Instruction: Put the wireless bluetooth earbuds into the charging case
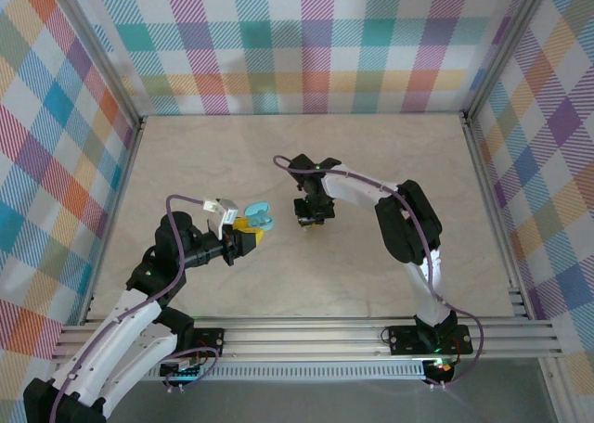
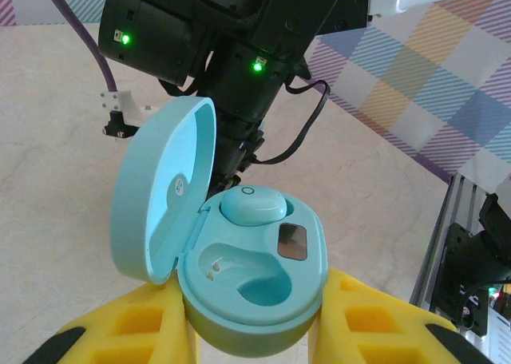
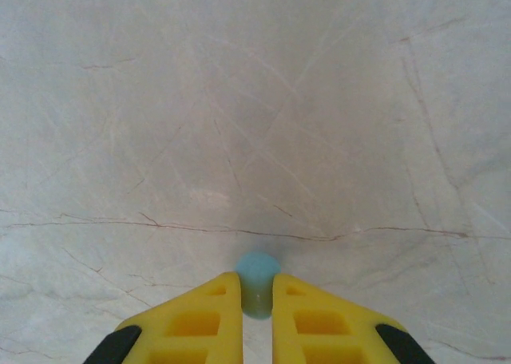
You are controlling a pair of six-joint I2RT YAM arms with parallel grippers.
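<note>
Charging case (image 2: 249, 300), lid (image 2: 160, 188) swung open toward 9 o'clock, clamped at its base between the yellow fingers (image 2: 132, 328) of the left gripper (image 2: 251, 336). The jaws are drawn tight against the shell, whose underside is just above the lower frame edge. One earbud (image 2: 253, 204) sits in the well at 12 o'clock of the base. The neighbouring well (image 2: 239, 272), at 7 o'clock, is vacant, with two small contacts visible. Behind the lid, the dark right arm (image 2: 239, 29) hides much of the table.

In the right wrist view, the right gripper (image 3: 257, 304) is closed to a narrow slit on a second earbud (image 3: 257, 270). Only its rounded top protrudes past the fingertips; the rest is visible between them. It is at or just above the marbled table (image 3: 255, 100); whether it touches cannot be told.

In the top view, the charging case (image 1: 258, 217) lies at 9 o'clock from the right gripper (image 1: 311, 217), near but apart. The held earbud is too small to make out there.
</note>
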